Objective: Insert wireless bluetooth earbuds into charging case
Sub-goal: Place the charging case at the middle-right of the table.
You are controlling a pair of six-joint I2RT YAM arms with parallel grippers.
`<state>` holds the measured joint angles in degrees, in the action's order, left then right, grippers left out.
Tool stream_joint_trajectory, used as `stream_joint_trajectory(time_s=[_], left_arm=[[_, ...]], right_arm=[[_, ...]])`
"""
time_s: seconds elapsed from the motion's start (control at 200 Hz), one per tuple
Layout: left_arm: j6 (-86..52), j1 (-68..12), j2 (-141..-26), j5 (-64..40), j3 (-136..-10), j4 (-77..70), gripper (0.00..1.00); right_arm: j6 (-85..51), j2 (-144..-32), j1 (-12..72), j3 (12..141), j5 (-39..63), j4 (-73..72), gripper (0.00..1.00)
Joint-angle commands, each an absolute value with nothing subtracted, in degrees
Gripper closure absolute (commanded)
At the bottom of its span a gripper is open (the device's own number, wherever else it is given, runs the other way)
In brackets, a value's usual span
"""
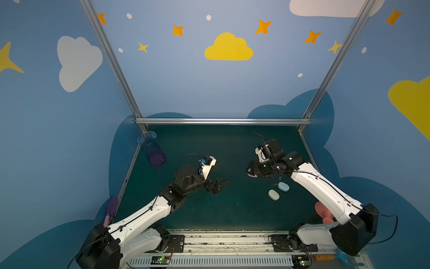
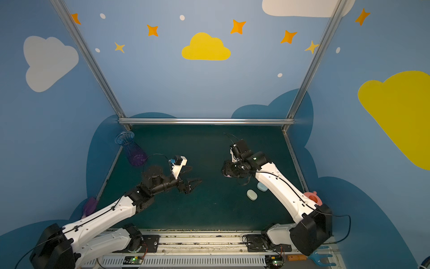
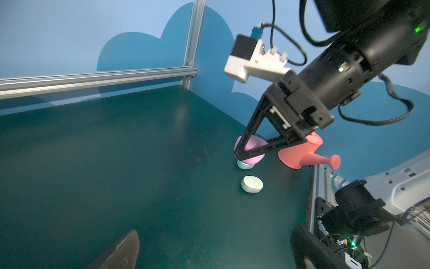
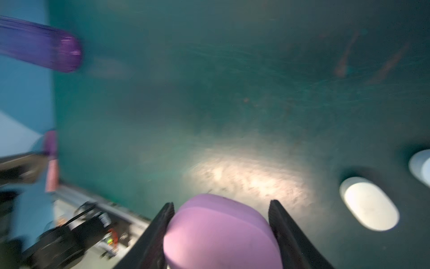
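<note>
My right gripper (image 4: 221, 206) is shut on a pink oval charging case (image 4: 221, 235), its lid closed, held a little above the green table. In both top views that case (image 1: 250, 173) (image 2: 227, 176) peeks out under the right wrist. A cream case (image 1: 273, 194) (image 3: 252, 184) and a pale blue case (image 1: 283, 186) (image 3: 242, 165) lie closed on the table just in front of it. My left gripper (image 1: 222, 185) (image 3: 216, 240) hovers open near the table's middle, nothing between its fingers. No wireless bluetooth earbuds show in any view.
A blue-and-purple glass vase (image 1: 151, 151) lies at the back left corner. A pink watering can (image 1: 323, 212) (image 3: 302, 156) stands at the right edge behind the right arm. A purple brush (image 1: 111, 208) leans at the left edge. Aluminium rails (image 1: 223, 121) border the table.
</note>
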<state>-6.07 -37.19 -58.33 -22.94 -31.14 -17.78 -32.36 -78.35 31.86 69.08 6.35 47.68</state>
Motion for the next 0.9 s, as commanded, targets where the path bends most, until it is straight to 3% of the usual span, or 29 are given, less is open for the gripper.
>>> stream_joint_trajectory(time_s=[0.0,0.38,0.896], left_arm=[[-7.6,-37.0,-56.9,-19.4,-29.1,-15.8,0.0],[-7.3,-36.9,-56.7,-18.3,-29.4,-14.5,0.0],[-6.8,-36.6,-57.6,-17.2,-30.7,-13.7,0.0]], right_arm=[[-27.9,-82.6,28.5,67.2,3.6,41.7,0.51],[-23.3,-96.8,20.6,64.9,-1.3,34.0,0.52],[-24.1,-101.8,18.6,61.2,-0.7,31.8,0.46]])
